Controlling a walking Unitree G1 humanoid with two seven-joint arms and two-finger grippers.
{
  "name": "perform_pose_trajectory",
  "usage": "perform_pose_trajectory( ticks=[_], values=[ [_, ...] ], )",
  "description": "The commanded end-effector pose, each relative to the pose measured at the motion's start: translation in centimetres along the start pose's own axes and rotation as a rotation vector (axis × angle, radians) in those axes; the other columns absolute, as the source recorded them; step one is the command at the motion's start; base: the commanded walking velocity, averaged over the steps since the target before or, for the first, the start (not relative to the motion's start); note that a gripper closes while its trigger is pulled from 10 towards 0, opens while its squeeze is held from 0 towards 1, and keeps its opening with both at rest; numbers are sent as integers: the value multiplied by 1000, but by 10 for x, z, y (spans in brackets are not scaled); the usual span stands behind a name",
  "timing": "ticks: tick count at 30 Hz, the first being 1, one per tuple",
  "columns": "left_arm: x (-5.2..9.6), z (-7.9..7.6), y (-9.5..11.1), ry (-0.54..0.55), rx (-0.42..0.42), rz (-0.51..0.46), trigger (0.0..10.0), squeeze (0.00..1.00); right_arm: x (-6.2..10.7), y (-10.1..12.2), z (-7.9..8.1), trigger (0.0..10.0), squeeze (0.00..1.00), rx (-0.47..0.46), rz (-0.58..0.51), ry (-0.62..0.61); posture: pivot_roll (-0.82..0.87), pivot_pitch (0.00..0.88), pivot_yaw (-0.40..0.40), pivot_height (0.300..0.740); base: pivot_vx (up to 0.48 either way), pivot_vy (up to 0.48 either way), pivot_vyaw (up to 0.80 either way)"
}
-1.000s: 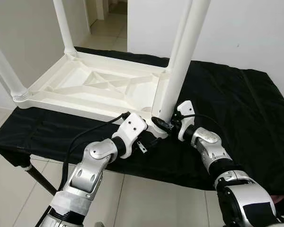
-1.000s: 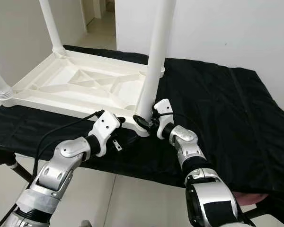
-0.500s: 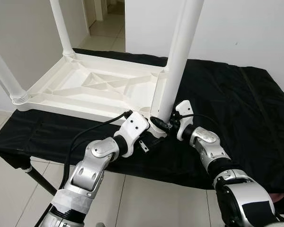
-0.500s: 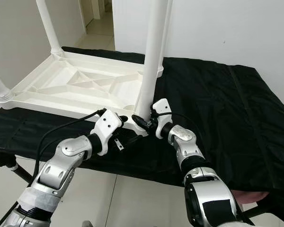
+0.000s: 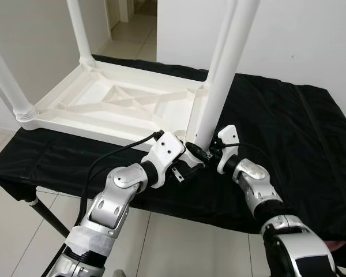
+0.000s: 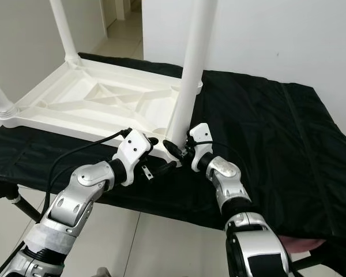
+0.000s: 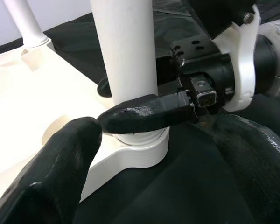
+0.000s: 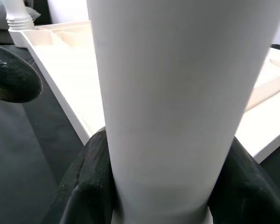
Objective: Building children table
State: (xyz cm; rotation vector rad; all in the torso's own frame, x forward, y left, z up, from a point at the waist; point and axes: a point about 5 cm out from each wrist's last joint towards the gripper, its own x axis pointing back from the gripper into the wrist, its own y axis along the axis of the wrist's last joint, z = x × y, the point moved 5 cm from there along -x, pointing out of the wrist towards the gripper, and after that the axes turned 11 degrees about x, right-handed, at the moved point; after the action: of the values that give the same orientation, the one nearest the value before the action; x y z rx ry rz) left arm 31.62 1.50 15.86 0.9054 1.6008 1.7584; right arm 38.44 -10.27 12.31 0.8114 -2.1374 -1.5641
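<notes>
A white plastic children's table [image 5: 112, 104] lies upside down on a black cloth [image 5: 282, 121], its legs pointing up. The near right leg [image 5: 222, 75] stands in the table's corner socket. The right gripper [image 5: 197, 151] clasps the base of that leg, one black finger on either side. The left gripper [image 5: 187, 168] sits just beside the same corner, below the table's near edge, its fingers reaching toward the socket.

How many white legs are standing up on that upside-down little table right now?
4. Near-left corner leg; far-left corner leg; near-right corner leg, gripped at its base by the right gripper; far-right corner leg, mostly hidden behind it.
</notes>
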Motion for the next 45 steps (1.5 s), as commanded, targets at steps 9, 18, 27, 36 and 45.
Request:
perform_pose_trajectory(
  ticks=[9, 18, 27, 36, 45],
  values=[
    [9, 13, -9, 80, 15, 26, 10000, 0, 10, 1, 8, 10000, 0, -37, 50, -324, -36, 0, -99, 740, 0, 0, 0],
    [14, 17, -10, 85, 14, 34, 10000, 0, 29, -1, -2, 10000, 0, -117, 141, -662, -35, 0, -96, 740, 0, 0, 0],
    [18, 20, -13, 106, 21, 33, 10000, 0, 47, -5, -11, 10000, 0, -125, 197, -785, -28, 0, -89, 740, 0, 0, 0],
    [24, 18, -11, 136, 35, 6, 10000, 0, 36, 5, -18, 10000, 1000, -143, 101, -645, 19, 0, -115, 740, 0, 0, 0],
    [27, 18, -9, 143, 29, 4, 10000, 0, 26, 1, -13, 10000, 0, -103, 87, -364, 33, 0, -117, 740, 0, 0, 0]
  ],
)
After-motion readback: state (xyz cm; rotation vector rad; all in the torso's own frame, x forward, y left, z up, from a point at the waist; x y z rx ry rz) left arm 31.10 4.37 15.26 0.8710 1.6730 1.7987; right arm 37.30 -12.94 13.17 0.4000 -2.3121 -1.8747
